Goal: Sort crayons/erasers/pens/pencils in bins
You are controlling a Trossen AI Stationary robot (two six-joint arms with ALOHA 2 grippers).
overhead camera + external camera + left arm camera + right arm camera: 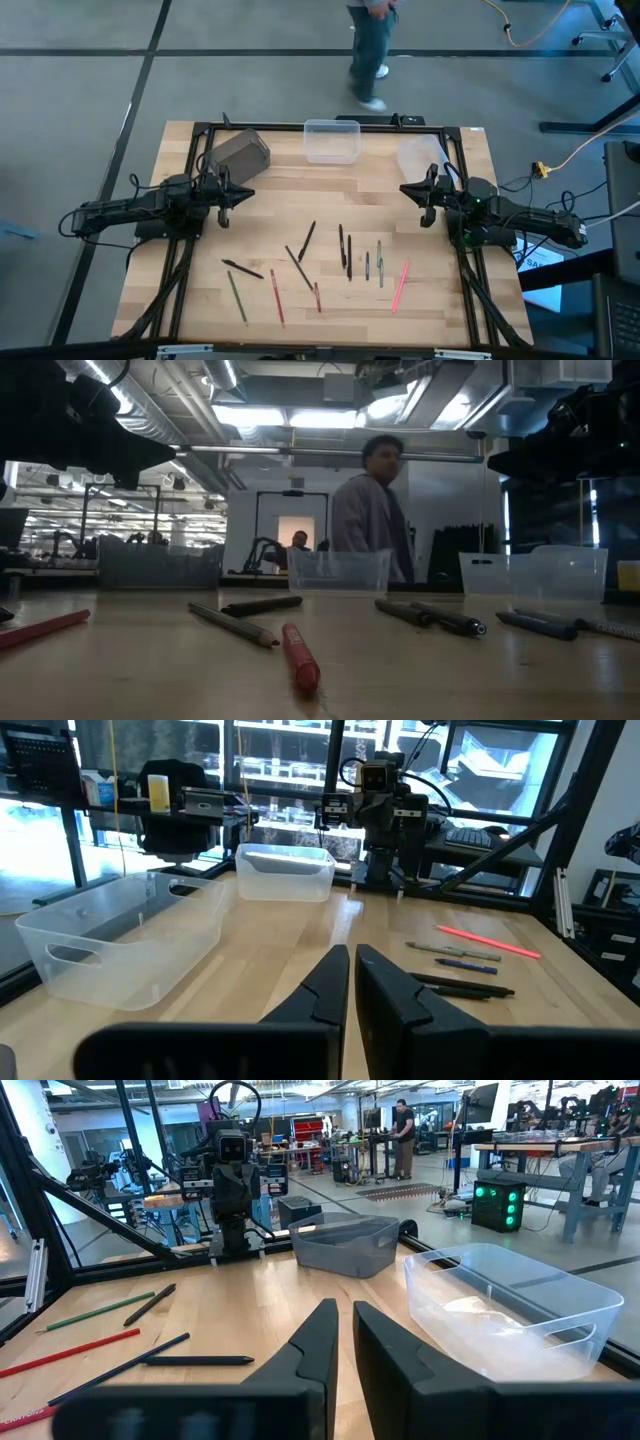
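A wooden table (330, 180) seen from above, with two dark robot arms resting at its sides. The left gripper (226, 193) sits at about nine o'clock, its two fingers pressed together and holding nothing. The right gripper (425, 192) sits at about three o'clock, its fingers almost touching with only a thin gap between them, also holding nothing.

Three bins line the far edge. A dark grey bin (240, 152) stands at about eleven o'clock, just beyond the left gripper. A clear bin (332, 140) stands at twelve o'clock. A whitish translucent bin (420, 155) stands at about one o'clock, just beyond the right gripper.

The sticks lie loose on the near half of the table, around six o'clock, none in a bin. They include a green stick (237, 297) and a red stick (277, 296) toward seven o'clock, a cluster of dark sticks (347, 255) at the middle, and a pink stick (400, 286) toward five o'clock.

A person (371, 50) stands on the floor beyond the table's far edge.
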